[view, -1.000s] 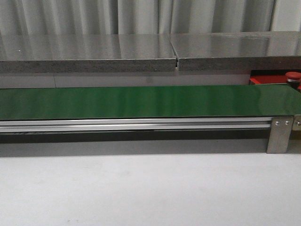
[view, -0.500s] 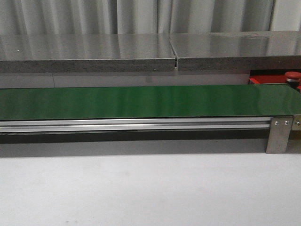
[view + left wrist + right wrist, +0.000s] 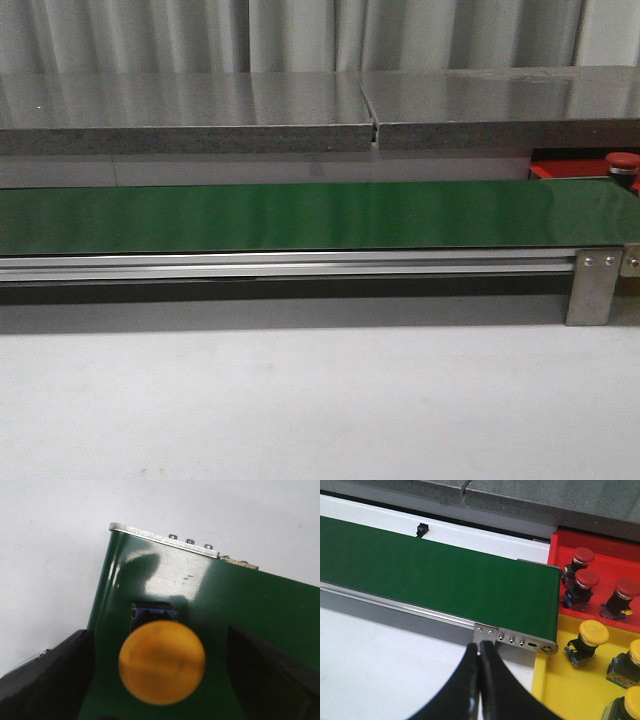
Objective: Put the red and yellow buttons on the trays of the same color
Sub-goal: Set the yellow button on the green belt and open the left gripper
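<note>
1. Running across the front view, a green belt [image 3: 300, 215] is seen, with a red button [image 3: 622, 160] on the red tray [image 3: 560, 170] at its right end; neither end effector is seen.
2. In the left wrist view, a yellow button [image 3: 161, 661] is seen on the belt between the wide-open left end effector [image 3: 160, 680] fingers [image 3: 45, 680], untouched.
3. In the right wrist view, the right end effector [image 3: 479, 680] is closed on nothing; beyond it, red buttons [image 3: 586, 580] are held by the red tray and yellow buttons [image 3: 592, 635] by the yellow tray [image 3: 555, 690].
</note>
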You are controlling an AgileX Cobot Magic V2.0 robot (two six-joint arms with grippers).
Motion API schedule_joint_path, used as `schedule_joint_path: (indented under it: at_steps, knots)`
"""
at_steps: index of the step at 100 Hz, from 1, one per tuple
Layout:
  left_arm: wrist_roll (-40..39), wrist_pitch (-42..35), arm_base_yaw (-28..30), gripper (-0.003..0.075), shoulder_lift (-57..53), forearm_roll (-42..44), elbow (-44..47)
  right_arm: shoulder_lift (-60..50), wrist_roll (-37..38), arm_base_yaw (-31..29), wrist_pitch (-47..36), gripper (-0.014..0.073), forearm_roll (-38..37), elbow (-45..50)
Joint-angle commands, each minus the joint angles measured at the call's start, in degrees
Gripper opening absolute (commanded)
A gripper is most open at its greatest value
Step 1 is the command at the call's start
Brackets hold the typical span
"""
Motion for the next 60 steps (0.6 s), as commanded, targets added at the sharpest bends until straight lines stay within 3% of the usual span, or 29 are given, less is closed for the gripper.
schedule_joint_path:
  at_steps: [1, 34, 60]
  knots:
    - [-0.02, -1.87, -0.35, 0.0547, -4.06, -2.52, -2.42, 0.14, -0.51, 0.09, -3.99, -0.0057, 0.03, -1.54]
    - [0.24, -3.86, -0.06, 0.0547, -8.87, -7.93, -4.96, 0.14, -0.51, 0.09, -3.98, -0.006, 0.03, -1.54]
    - [0.24, -2.49, 4.97, 0.0547, -9.16, -7.68, -4.29, 0.14, -0.51, 0.09, -3.98, -0.006, 0.03, -1.54]
